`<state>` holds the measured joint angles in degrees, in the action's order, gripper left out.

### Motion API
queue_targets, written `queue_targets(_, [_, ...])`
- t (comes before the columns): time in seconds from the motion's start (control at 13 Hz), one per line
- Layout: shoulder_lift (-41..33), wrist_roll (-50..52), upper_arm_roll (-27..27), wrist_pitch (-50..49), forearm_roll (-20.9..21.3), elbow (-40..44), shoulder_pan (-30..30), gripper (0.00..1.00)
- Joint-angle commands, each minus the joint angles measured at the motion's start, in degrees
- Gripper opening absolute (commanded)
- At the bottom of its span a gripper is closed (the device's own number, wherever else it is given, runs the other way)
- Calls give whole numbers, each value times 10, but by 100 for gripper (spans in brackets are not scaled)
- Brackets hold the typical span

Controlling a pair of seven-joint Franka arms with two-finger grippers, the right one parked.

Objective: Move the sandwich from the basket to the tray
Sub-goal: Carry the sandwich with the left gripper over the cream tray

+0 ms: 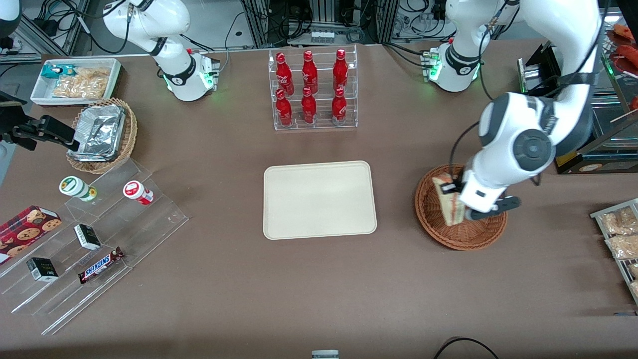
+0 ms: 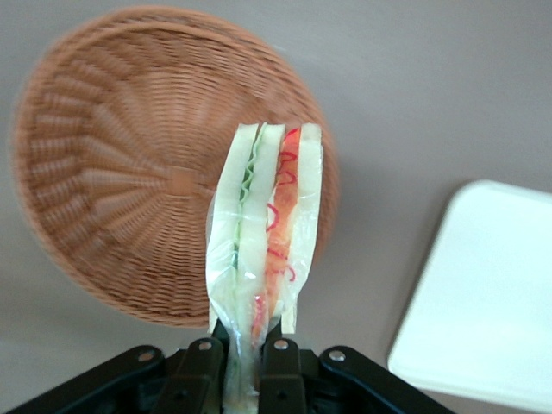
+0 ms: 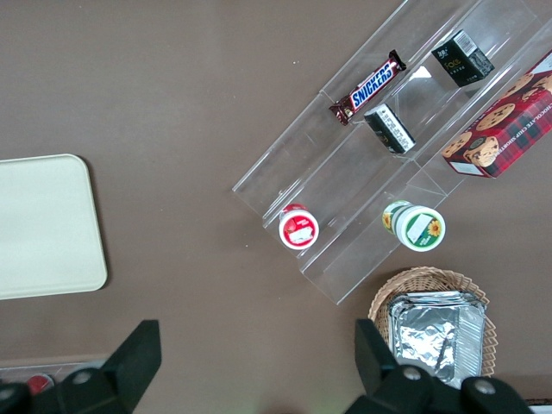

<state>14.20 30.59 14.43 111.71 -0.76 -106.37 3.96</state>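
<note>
My gripper is shut on the sandwich, a wrapped wedge of pale bread with green and red filling along its cut edge. It hangs lifted above the reddish-brown wicker basket, which has nothing else in it. The cream tray lies flat on the table beside the basket, toward the parked arm's end, with nothing on it.
A clear rack of red bottles stands farther from the front camera than the tray. A tan basket with foil trays, a white snack bin and a clear stepped shelf lie toward the parked arm's end. Snack packets sit at the working arm's end.
</note>
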Motion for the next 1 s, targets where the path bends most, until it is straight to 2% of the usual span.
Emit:
queue_targets(0.0, [47,-4,39,-12,13,54,24,4])
queue_targets(0.23, [126,77,39,-13,43,133,103,3])
queue_targets(0.54, [202,181,39,-10,42,219,187,3])
queue_targets(0.77, [241,244,39,-3,43,256,237,3])
queue_targets(0.92, [259,278,37,24,63,265,266,3])
